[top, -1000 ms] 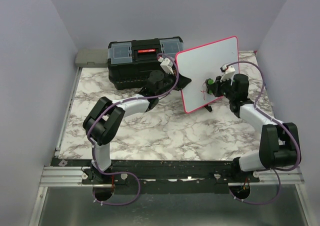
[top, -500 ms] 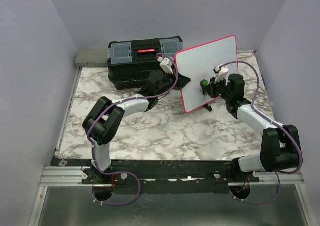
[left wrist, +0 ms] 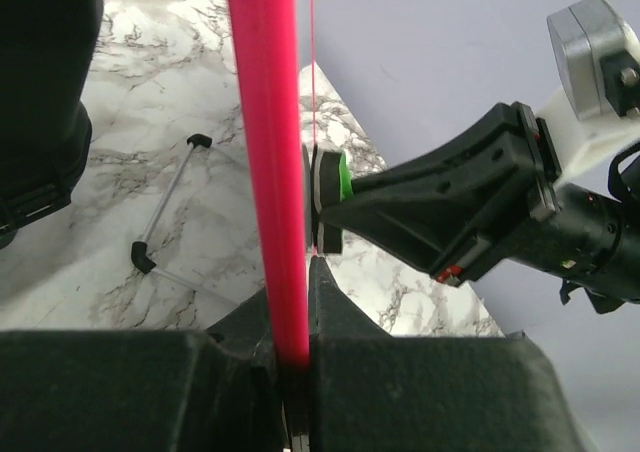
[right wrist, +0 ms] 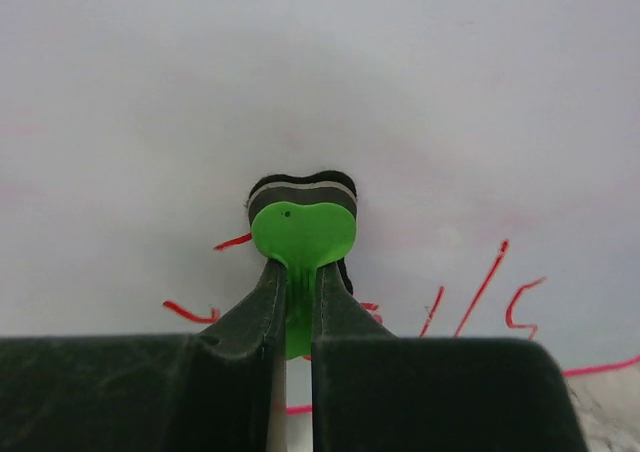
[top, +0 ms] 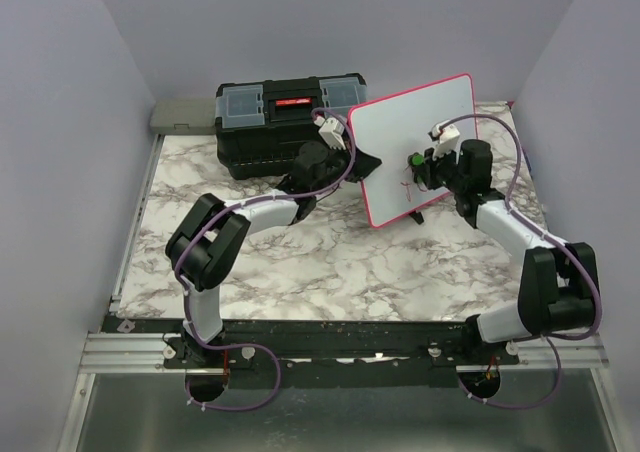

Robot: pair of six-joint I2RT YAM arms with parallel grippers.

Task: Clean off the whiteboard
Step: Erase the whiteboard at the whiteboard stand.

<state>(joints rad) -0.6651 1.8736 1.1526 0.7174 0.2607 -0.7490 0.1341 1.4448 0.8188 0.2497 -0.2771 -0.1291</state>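
Note:
The whiteboard (top: 415, 142) stands tilted upright at the back right, white with a pink-red rim (left wrist: 262, 122). My left gripper (top: 362, 162) is shut on its left edge; in the left wrist view (left wrist: 297, 302) the rim runs between the jaws. My right gripper (top: 422, 167) is shut on the green handle of a small eraser (right wrist: 302, 234) with a black pad, pressed against the board face. The eraser also shows in the top view (top: 413, 160) and the left wrist view (left wrist: 328, 197). Red handwriting (right wrist: 480, 297) remains below and beside the eraser.
A black toolbox (top: 285, 122) sits at the back, left of the board. A grey flat piece (top: 182, 115) lies at the back left corner. A thin metal stand with black feet (left wrist: 165, 207) rests on the marble table (top: 300, 262) behind the board.
My right gripper with the eraser slid left across the board, then came back to the right and slightly up. The left gripper and board stayed put.

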